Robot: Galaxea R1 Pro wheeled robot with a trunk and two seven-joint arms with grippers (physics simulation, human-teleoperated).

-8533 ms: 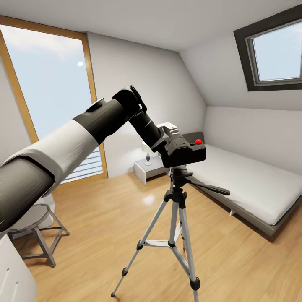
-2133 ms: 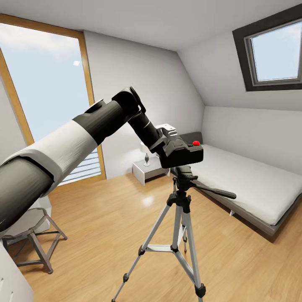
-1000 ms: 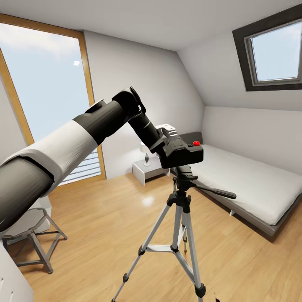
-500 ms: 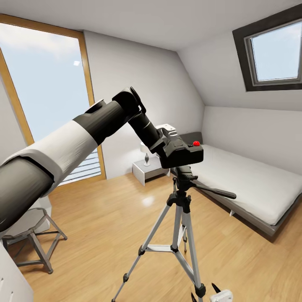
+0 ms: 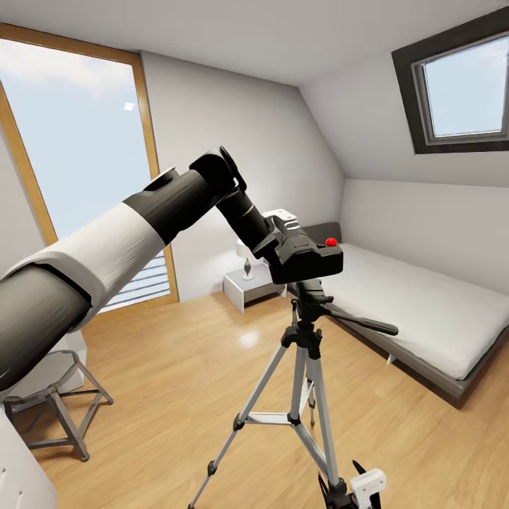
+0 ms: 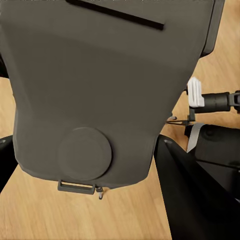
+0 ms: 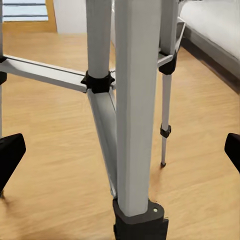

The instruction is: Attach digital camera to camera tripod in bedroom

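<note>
The camera (image 5: 305,259) sits at the centre of the head view, directly on top of the tripod (image 5: 305,367) head, its red button up. The left gripper (image 5: 284,244) holds the camera from its 9 o'clock side, jaws closed on the black body (in the left wrist view the camera (image 6: 100,95) blocks most of the picture, dark fingers (image 6: 192,200) flanking it). The tripod stands on the wood floor (image 5: 177,382), its long black handle pointing toward 4 o'clock, the bed (image 5: 417,311) beyond it at 3 o'clock. The right gripper (image 5: 353,488) shows at 6 o'clock, just beside the tripod's near leg by its upper clamp. In the right wrist view that leg (image 7: 137,100) stands between the fingertips (image 7: 10,155), the jaws wide apart and not touching it. A window (image 5: 78,162) fills the wall at 10 o'clock.
</note>
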